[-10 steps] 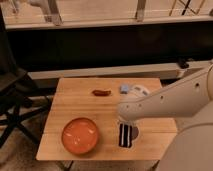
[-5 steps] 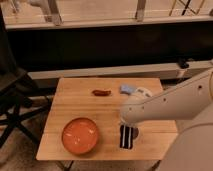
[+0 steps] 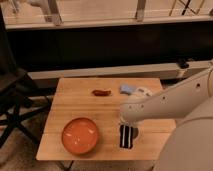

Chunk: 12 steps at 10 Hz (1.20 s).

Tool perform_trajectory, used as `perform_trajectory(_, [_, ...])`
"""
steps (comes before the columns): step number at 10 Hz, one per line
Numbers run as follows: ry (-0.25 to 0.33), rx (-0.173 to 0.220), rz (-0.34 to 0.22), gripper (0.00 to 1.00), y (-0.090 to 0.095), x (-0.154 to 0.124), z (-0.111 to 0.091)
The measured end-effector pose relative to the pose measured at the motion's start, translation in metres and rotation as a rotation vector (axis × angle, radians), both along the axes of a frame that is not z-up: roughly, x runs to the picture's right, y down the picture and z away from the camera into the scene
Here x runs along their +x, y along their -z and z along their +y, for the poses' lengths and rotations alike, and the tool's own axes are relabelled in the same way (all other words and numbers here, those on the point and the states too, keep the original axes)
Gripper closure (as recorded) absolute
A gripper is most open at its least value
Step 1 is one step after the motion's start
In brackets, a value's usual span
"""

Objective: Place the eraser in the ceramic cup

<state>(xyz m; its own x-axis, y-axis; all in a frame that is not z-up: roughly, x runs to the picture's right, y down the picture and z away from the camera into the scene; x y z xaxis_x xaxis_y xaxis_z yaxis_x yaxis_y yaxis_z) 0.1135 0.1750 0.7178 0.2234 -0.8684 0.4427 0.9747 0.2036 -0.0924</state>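
Gripper right of orange bowl, finger state indiscernible; eraser and cup possibly hidden, so you risk groping blind.

**Stuff sitting around on the table**

So there's a light wooden table with a wide orange bowl down at 7 o'clock. Small red sausage-shaped thing at 12, blue-grey rounded lump up toward 1. Black swivel chair off at 9. The gripper hangs low over the table's front edge around 5.
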Motion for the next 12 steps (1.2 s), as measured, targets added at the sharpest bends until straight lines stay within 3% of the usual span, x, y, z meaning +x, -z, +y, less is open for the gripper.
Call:
perform_trajectory(2, [0.006,0.003,-0.015,0.25,-0.0024,-0.0071,-0.0019])
perform_trajectory(3, [0.003,0.002,-0.013,0.21,-0.0014,-0.0053,-0.0017])
perform_trajectory(12, [0.005,0.005,-0.07,0.2,-0.0093,-0.0142,-0.0022])
